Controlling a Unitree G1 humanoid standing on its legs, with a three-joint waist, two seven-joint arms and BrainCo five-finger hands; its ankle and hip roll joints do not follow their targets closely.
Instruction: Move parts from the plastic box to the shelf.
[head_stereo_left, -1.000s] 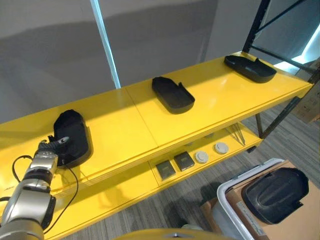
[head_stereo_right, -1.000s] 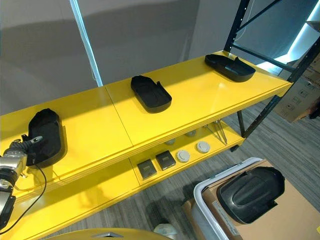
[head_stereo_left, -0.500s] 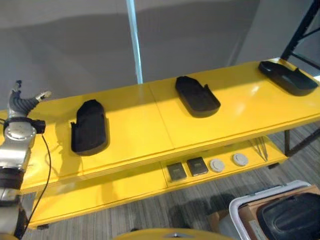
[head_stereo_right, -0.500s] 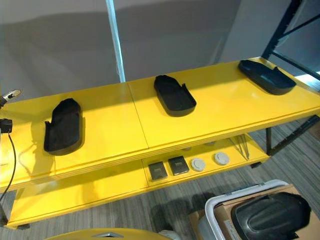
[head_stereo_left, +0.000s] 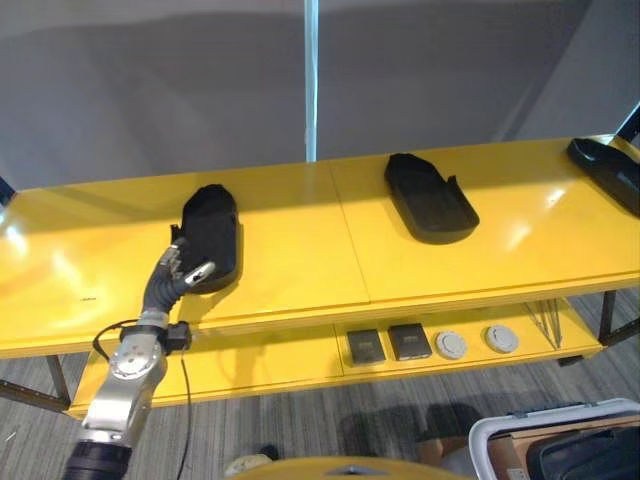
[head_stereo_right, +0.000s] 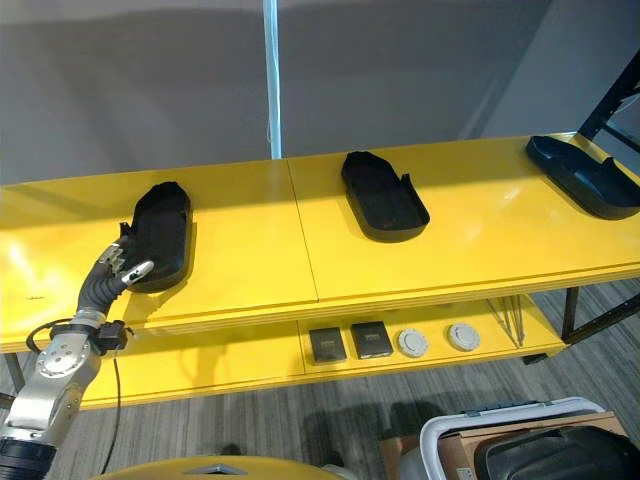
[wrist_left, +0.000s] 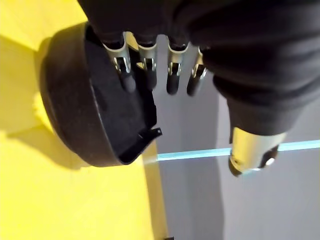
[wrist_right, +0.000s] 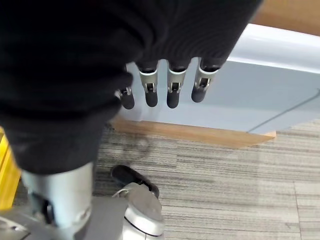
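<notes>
Three black moulded parts lie on the yellow shelf (head_stereo_left: 300, 270): a left part (head_stereo_left: 210, 235), a middle part (head_stereo_left: 430, 197) and a right part (head_stereo_right: 585, 175) at the far end. My left hand (head_stereo_left: 178, 272) is open at the near end of the left part (wrist_left: 90, 115), its fingers (wrist_left: 148, 65) straight over the rim and holding nothing. Another black part (head_stereo_right: 560, 455) lies in the plastic box (head_stereo_right: 500, 420) at the lower right. My right hand (wrist_right: 172, 90) hangs open beside the box's pale wall (wrist_right: 250, 90).
On the lower shelf board lie two dark square pieces (head_stereo_left: 365, 347) and two white discs (head_stereo_left: 451, 345). A grey wall with a light blue strip (head_stereo_left: 311, 80) stands behind the shelf. Brown cardboard (wrist_right: 200, 132) shows under the box, on grey carpet.
The camera has swung left. My left hand, raised off to the left half a second ago, has come back down to the left part's near end. The parts have stayed put.
</notes>
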